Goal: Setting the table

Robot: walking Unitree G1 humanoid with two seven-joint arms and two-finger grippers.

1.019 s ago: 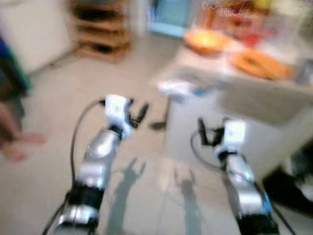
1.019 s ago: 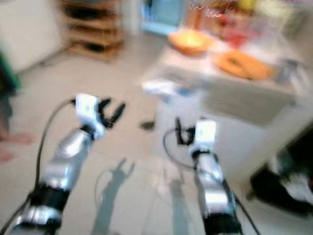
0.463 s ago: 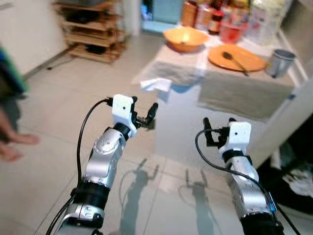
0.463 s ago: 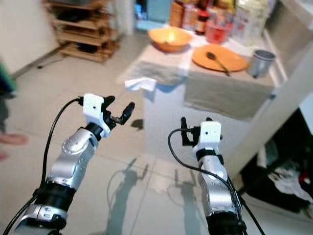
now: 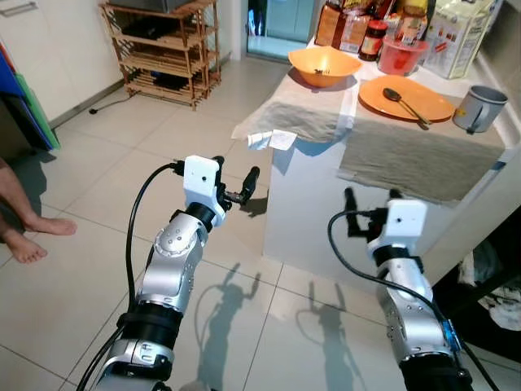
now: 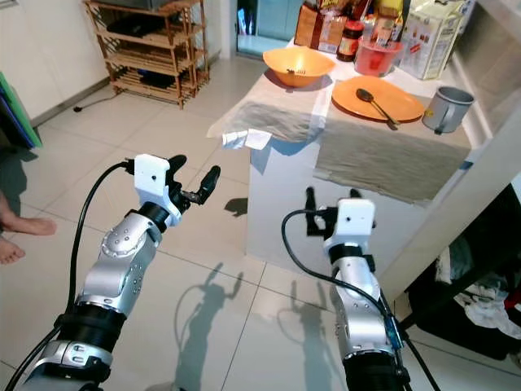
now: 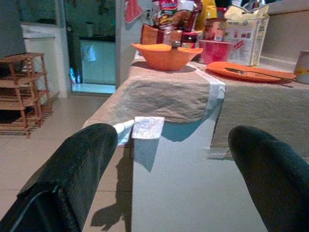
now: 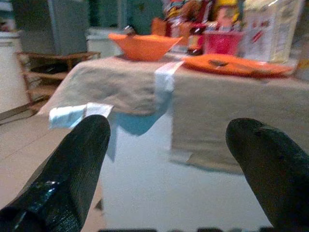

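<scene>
1. Both arms are raised short of the worktop; the left tool and the right tool are spread wide, holding nothing.
2. On the worktop, the orange plate carries a spoon; an orange bowl sits at its 9 o'clock, a grey mug at its 3 o'clock.
3. Risk – two cloths drape over the near edge, so a low reach could snag one and drag the dishes off.
4. A person's bare feet stand at the robot's 9 o'clock – a sideways step could crowd them.
</scene>
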